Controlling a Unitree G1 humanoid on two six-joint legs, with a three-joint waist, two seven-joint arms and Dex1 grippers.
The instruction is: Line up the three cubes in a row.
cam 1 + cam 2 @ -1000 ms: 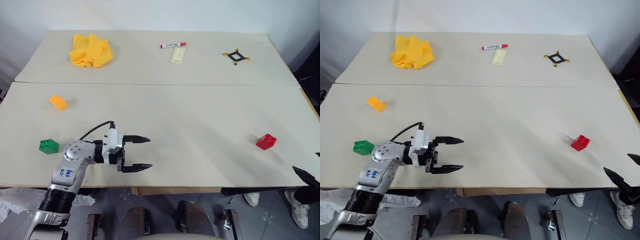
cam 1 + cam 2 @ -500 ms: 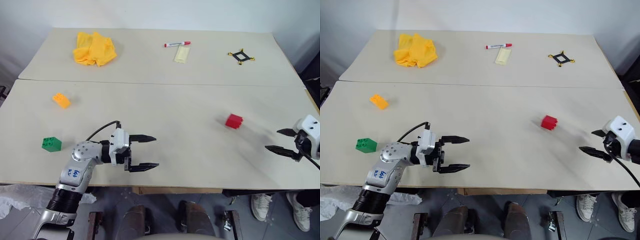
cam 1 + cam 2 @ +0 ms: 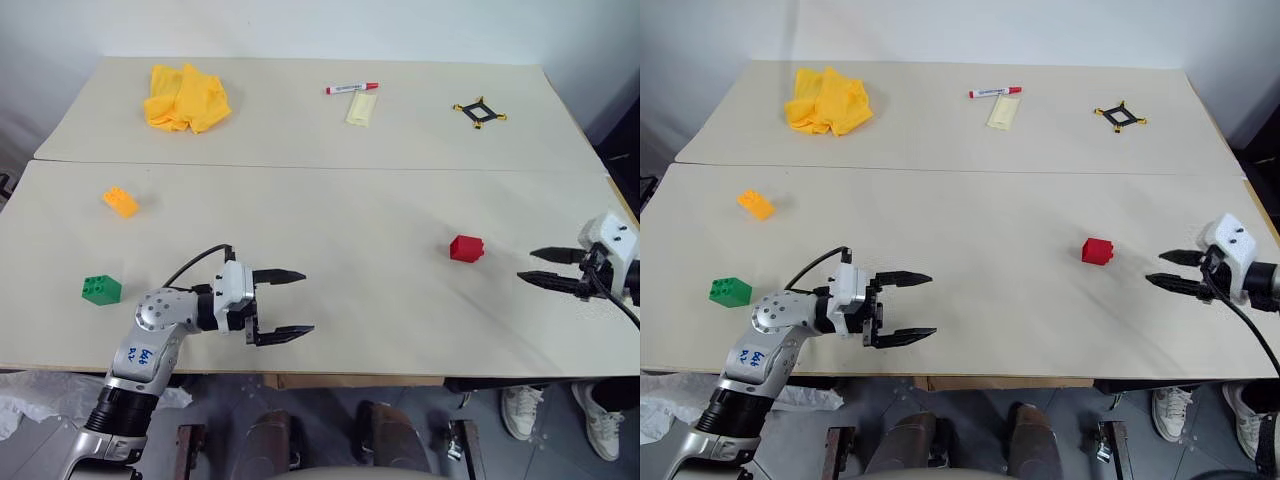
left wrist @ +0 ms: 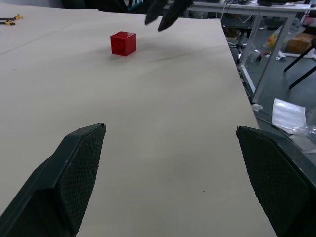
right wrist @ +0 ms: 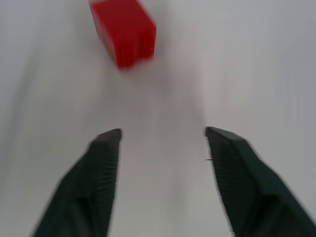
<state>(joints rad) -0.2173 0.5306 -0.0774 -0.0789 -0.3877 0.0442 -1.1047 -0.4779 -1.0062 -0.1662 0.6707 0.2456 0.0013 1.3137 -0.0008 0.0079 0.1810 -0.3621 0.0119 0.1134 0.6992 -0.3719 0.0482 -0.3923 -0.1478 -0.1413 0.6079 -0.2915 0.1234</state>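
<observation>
Three cubes lie apart on the pale table. The red cube (image 3: 466,248) sits right of the middle. An orange-yellow cube (image 3: 120,202) lies at the left, and the green cube (image 3: 101,290) lies nearer the front edge below it. My right gripper (image 3: 528,265) is open and empty, just right of the red cube and pointing at it; the right wrist view has the red cube (image 5: 123,30) ahead of the fingers, apart from them. My left gripper (image 3: 303,302) hovers open near the front edge, pointing right, well right of the green cube.
At the back lie a yellow cloth (image 3: 185,97), a red marker (image 3: 350,89), a pale yellow pad (image 3: 359,108) and a black-and-yellow square frame (image 3: 478,112). A seam (image 3: 320,168) crosses the table. A person's shoes (image 3: 520,410) show beneath the front right corner.
The right gripper has come in from the lower right edge and reached toward the red cube. The red cube now lies further left and farther back than a second ago. The left gripper stayed put.
</observation>
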